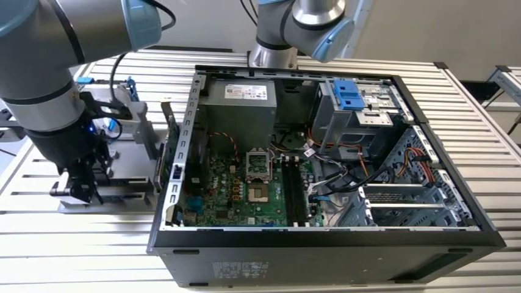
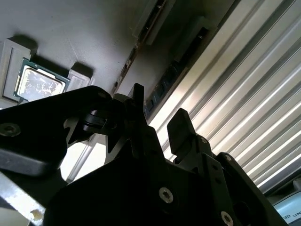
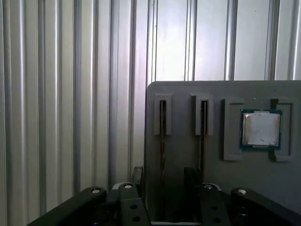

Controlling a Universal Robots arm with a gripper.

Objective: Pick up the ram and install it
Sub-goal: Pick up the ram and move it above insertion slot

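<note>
The slatted metal worktop [image 1: 97, 244] carries everything. An open black computer case [image 1: 326, 250] takes up its middle, with the green motherboard [image 1: 236, 189] lying flat inside. My arm [image 1: 41, 91] reaches down outside the case, toward the worktop edge on the exterior view's left. There a grey holder [image 3: 181, 96] lies just beside the case wall.

My hand [image 3: 163, 175] hangs low over that holder, released. Its two dark fingers [image 3: 190, 176] are spread apart, and in both wrist views they stand one on either side of a slot. The ram [image 3: 162, 141] stands on its long edge in that slot, the one nearest the holder's edge. It runs between my fingers, and in the first wrist view a gap shows on each side of it, so I am not gripping it. In the second wrist view the ram [image 2: 170, 76] is a dark strip running toward my hand [image 2: 159, 101].

A second stick [image 3: 203, 136] stands in the neighbouring slot. Beyond it the small square silver processor [image 3: 261, 128] lies in its own recess.
</note>
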